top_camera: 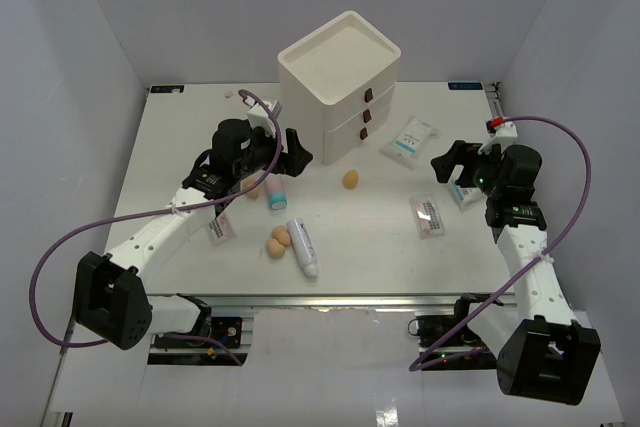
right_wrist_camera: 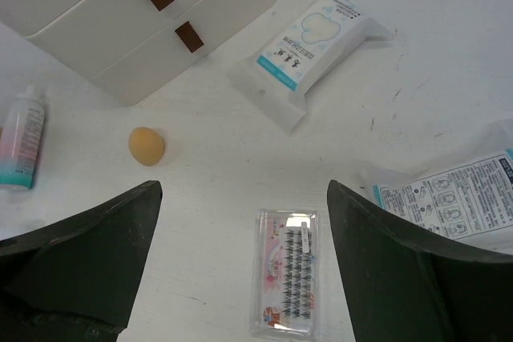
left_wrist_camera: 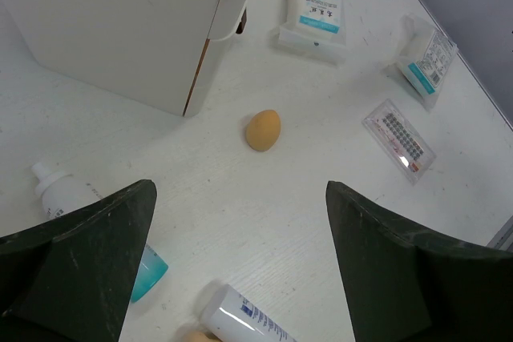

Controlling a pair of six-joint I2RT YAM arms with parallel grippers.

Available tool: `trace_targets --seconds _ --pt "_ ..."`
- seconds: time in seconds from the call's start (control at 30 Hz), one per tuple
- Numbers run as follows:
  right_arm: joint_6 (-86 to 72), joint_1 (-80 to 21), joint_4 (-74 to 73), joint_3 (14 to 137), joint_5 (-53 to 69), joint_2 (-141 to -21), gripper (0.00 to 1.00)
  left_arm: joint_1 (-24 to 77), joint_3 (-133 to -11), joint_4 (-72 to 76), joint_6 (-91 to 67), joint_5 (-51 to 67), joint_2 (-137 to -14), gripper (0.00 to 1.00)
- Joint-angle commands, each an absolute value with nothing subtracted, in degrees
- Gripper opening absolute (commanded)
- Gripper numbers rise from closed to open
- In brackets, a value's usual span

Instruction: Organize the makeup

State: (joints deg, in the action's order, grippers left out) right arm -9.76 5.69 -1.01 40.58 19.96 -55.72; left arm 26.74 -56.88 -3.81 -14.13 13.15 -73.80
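Seen from above, the left end effector and right end effector hang wide open and empty over the worktop. The left wrist camera shows a tan sponge lying near the drawer box. The right wrist camera shows a blue-print sachet lying just beside that box.

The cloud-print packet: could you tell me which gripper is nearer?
Right. The right gripper sits just right of the cloud-print packet; the left gripper is near the drawer box's front-left corner.

No text, brand or number can be read. Print is seen on the blue-cloud sachet, but the glyphs are too small. Fine print and diagrams are carried by the folded sachet, illegible. Marks on the white tube are blurred.
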Motion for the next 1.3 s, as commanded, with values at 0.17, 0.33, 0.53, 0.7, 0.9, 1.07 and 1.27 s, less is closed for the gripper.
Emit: trace_targets --seconds 0.17,0.33,0.53,0.7,0.9,1.07,1.27 --pt "15.3 6.7 0.4 36.3 45.7 -54.3 0.90 26.5 -56.8 -2.7 -13.9 13.9 -71.8 0.98" --pt "19.9 6.2 0.1 38.6 50.0 -56.8 0.92 26.5 -56.7 -2.8 -13.7 13.5 -71.6 0.98" --pt "19.7 0.3 -6.1 55.9 44.5 -73.7 0.99 26.5 -56.7 -3.0 -13.4 12.9 -71.9 0.98" --pt "10.4 -7.8 -5.9 70.6 32.1 -86.3 0.97 26.4 -56.9 -3.0 -13.2 12.9 -72.0 0.98" --pt "5.9 -10.7 -5.1 85.1 28.4 -97.8 0.98 26.5 -57.1 -3.3 -13.0 12.6 -71.9 0.98" --pt "5.9 -11.3 -4.5 92.1 30.2 -104.2 0.96 26.5 -57.2 -3.3 -13.0 13.1 -72.0 0.98" --pt "6.8 -12.1 -4.4 94.7 31.6 -107.5 0.90 26.5 -57.3 -3.4 -13.0 12.9 -71.8 0.98"
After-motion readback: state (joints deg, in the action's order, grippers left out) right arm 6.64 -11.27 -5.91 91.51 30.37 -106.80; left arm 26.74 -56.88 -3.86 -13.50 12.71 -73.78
